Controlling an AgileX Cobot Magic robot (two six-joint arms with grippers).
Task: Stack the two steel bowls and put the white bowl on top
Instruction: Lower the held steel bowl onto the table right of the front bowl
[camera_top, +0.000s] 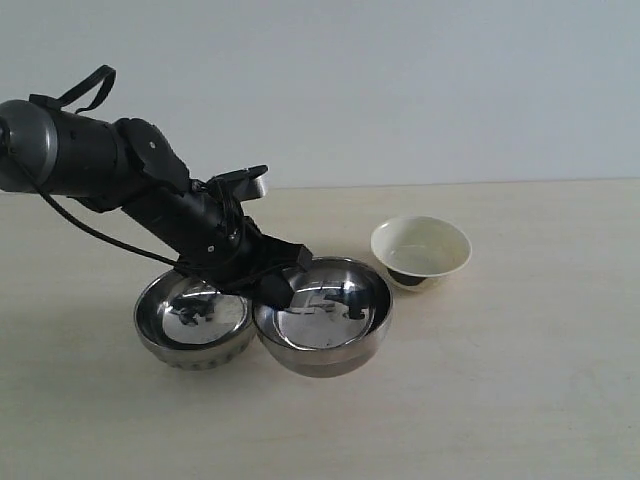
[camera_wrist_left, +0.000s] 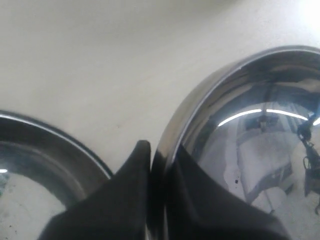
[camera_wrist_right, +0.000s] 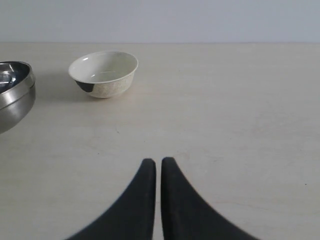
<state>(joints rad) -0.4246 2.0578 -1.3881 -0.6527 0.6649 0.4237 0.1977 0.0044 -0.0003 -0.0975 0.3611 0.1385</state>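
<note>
1. The left gripper (camera_top: 281, 287) is closed on the left-hand rim of the right steel bowl (camera_top: 330, 318). In the left wrist view one finger (camera_wrist_left: 125, 190) is seen outside the wall and the other inside it.
2. The left steel bowl (camera_top: 193, 322) is set just beside the gripped bowl, and the two rims meet in the middle. Whether the gripped bowl is raised off the table cannot be told.
3. The white bowl (camera_top: 421, 251) is placed upright to the right of the steel bowls and farther back, with a narrow gap to the nearest steel rim.
4. The right gripper (camera_wrist_right: 157, 162) is shown only in its own wrist view. Its fingers are drawn together to a thin slit with nothing between them.
5. Bare surface is seen to the right of the bowls and along their near side.
6. Both steel bowls are mirror-bright and round-bottomed, and dark shapes are reflected in them. The white bowl is cream, with a flared rim and a dark patch low on its side.
7. The table (camera_top: 520, 400) is pale beige and matt, and it is backed by a plain pale grey wall (camera_top: 400, 80).
</note>
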